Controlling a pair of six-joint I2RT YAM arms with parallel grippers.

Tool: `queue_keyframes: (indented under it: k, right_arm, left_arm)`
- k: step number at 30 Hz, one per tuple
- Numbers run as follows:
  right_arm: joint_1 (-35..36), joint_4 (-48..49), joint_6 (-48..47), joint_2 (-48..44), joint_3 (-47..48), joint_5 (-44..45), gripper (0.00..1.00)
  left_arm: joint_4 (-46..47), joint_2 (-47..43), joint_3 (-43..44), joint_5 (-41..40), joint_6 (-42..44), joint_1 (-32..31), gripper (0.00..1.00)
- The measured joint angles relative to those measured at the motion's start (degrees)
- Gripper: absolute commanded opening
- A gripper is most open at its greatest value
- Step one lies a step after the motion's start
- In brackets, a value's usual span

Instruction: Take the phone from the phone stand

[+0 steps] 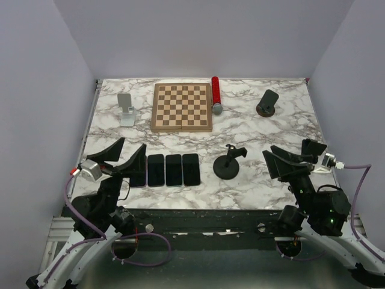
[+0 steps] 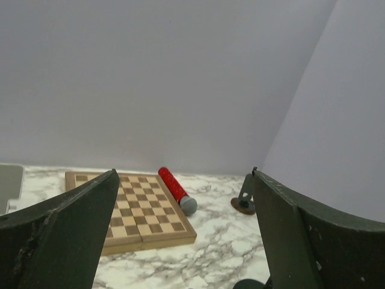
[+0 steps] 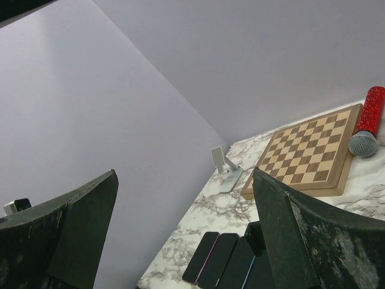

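Observation:
Several dark phones point(image 1: 165, 170) lie flat side by side near the front of the marble table point(image 1: 252, 129), also seen as phones point(image 3: 222, 259) in the right wrist view. My left gripper point(image 1: 133, 144) point(image 2: 184, 171) hangs open high above the table, holding nothing. A silver phone stand point(image 1: 125, 108) point(image 3: 219, 161) at the back left is bare. A black round-based stand point(image 1: 228, 164) is bare too. A dark stand on a brown base point(image 1: 267, 103) point(image 2: 245, 195) sits at the back right; whether it bears a phone I cannot tell. My right gripper point(image 1: 271, 153) point(image 3: 184, 171) is open and empty.
A wooden chessboard point(image 1: 181, 107) point(image 2: 135, 211) point(image 3: 310, 150) lies at the back middle. A red microphone point(image 1: 215, 95) point(image 2: 173, 186) point(image 3: 367, 123) rests along its right edge. Lilac walls close the table on three sides.

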Motion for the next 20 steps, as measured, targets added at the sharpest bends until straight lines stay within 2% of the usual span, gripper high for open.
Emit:
queue_keyframes:
  k: [7, 20]
  right_arm:
    - [0.00, -2.45, -0.04, -0.02, 0.63, 0.00, 1.00]
    - [0.00, -4.55, 0.13, -0.13, 2.49, 0.76, 1.00]
  left_arm:
    - [-9.53, 0.09, 1.44, -0.57, -1.92, -0.02, 0.99]
    - [-10.10, 0.09, 2.97, -0.46, -1.18, 0.00, 0.99]
